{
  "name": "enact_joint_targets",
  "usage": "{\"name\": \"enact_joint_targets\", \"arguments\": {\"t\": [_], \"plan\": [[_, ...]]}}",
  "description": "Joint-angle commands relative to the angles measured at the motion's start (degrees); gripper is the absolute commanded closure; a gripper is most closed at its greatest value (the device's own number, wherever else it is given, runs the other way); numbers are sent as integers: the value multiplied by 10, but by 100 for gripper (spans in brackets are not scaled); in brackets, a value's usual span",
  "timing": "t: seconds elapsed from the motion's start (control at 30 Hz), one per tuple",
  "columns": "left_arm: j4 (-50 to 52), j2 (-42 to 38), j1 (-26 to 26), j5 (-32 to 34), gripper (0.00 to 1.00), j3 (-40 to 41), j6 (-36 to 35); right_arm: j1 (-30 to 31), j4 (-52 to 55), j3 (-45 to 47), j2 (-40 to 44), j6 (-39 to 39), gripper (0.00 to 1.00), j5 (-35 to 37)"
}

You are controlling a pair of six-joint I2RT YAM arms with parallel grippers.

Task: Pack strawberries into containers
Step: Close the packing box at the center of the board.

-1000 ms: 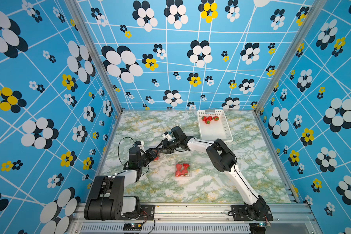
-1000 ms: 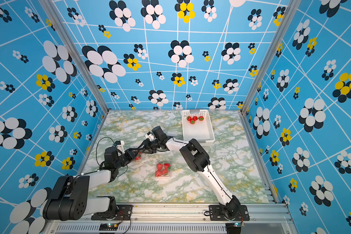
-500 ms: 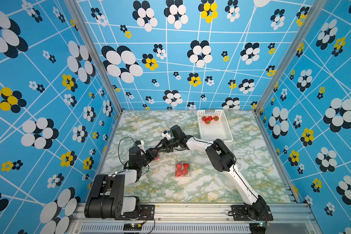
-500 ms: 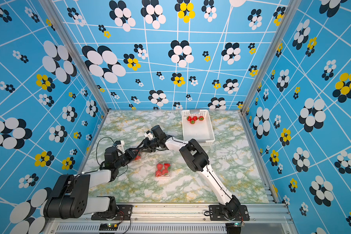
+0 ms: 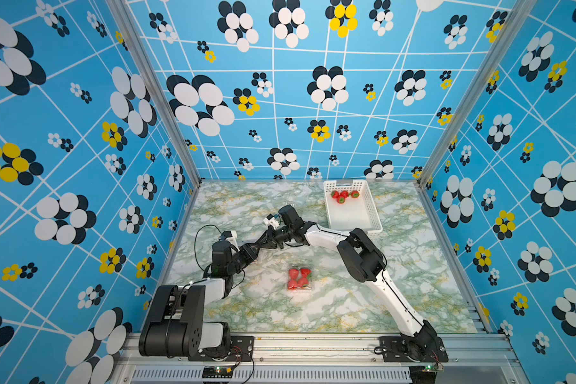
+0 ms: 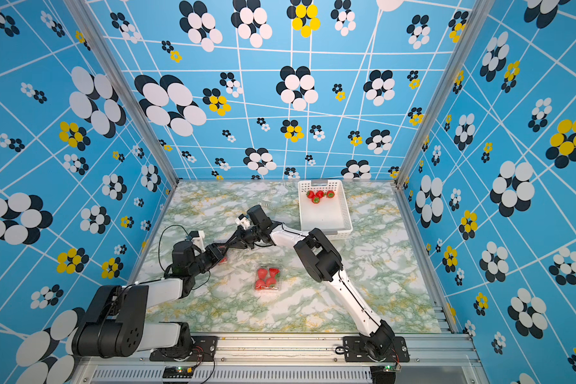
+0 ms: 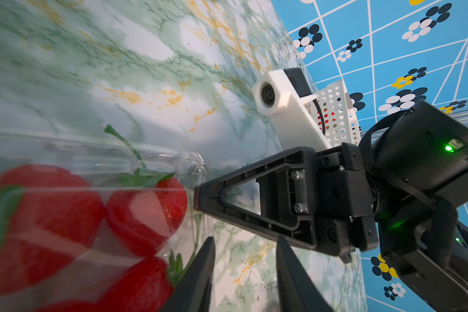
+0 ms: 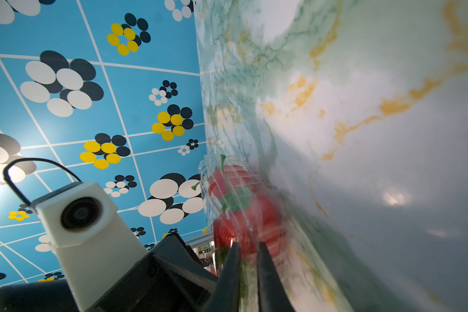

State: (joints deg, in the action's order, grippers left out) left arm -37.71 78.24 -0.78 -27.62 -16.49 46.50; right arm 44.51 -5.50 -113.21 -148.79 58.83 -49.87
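A clear container (image 7: 157, 159) with several strawberries (image 7: 143, 216) in it sits at the left of the table. In a top view only a red bit (image 6: 223, 260) of it shows under the arms. My left gripper (image 7: 246, 240) is open. One finger (image 7: 200, 272) lies against the container's side, and bare table shows between the jaws. My right gripper (image 8: 248, 247) reaches in from the opposite side. Its jaws are nearly together on the container's clear edge (image 8: 250, 272). A second container (image 5: 300, 278) of strawberries stands mid-table.
A white perforated basket (image 5: 353, 221) stands at the back right with several strawberries (image 5: 344, 195) at its far end. The right arm's elbow (image 5: 361, 257) rises just right of the second container. Blue patterned walls close in three sides of the table.
The right gripper's jaws have closed in on the container's edge, and that gripper has shifted a little left toward the left gripper. The left arm has moved only slightly.
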Motion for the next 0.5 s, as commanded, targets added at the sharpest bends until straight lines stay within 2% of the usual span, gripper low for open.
{"name": "enact_joint_targets", "arguments": {"t": [0.0, 0.1, 0.47], "plan": [[3, -7, -2, -3, 61, 1, 1, 4, -7, 5, -2, -2, 69, -4], [13, -16, -2, -1, 61, -1, -2, 3, -35, 18, 10, 9, 61, -2], [45, -67, 5, 6, 61, 1, -9, 1, -52, 26, 22, 17, 53, -2]]}}
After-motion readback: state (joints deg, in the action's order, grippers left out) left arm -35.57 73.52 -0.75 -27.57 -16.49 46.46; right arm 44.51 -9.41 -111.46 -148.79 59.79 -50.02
